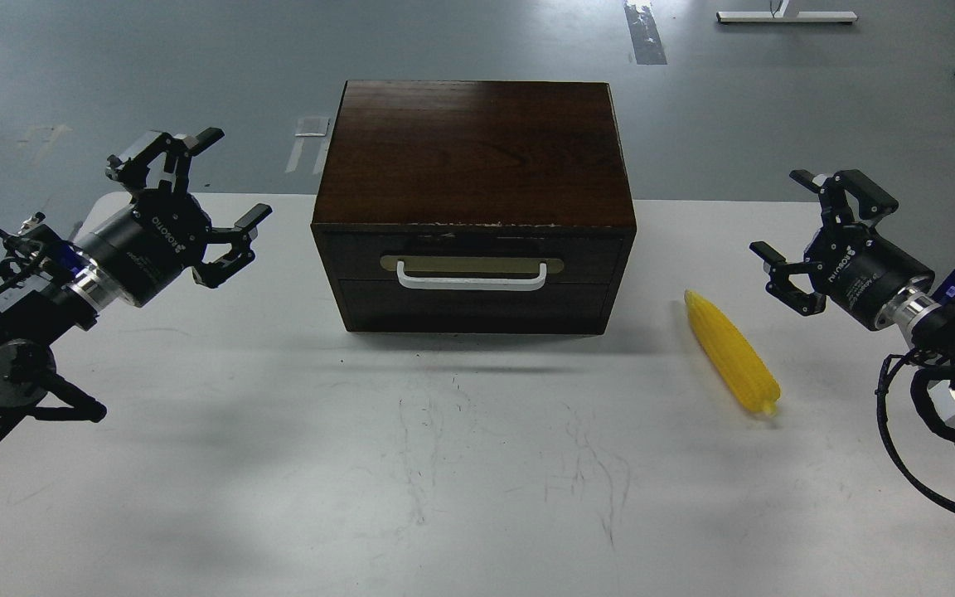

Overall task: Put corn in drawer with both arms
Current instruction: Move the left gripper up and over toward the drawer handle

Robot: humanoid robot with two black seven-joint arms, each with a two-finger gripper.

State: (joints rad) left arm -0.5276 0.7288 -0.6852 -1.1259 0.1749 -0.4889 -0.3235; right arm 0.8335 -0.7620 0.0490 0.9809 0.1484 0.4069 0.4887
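Note:
A bright-yellow corn [731,351] lies on the white table to the right of the dark brown wooden box [474,157], its thin end pointing toward the box. The drawer [472,259] in the box front is pushed in, with a white bar handle [472,278] on a brass-coloured plate. My left gripper [220,178] hovers left of the box, open and holding nothing. My right gripper [797,222] hangs open above and to the right of the corn, apart from it.
The white table [444,464] stretches wide in front of the box, with faint scratch marks. Grey floor lies beyond the table's far edge. A lower drawer front [472,307] sits under the handled one. Loose black cables [900,431] hang at the right arm.

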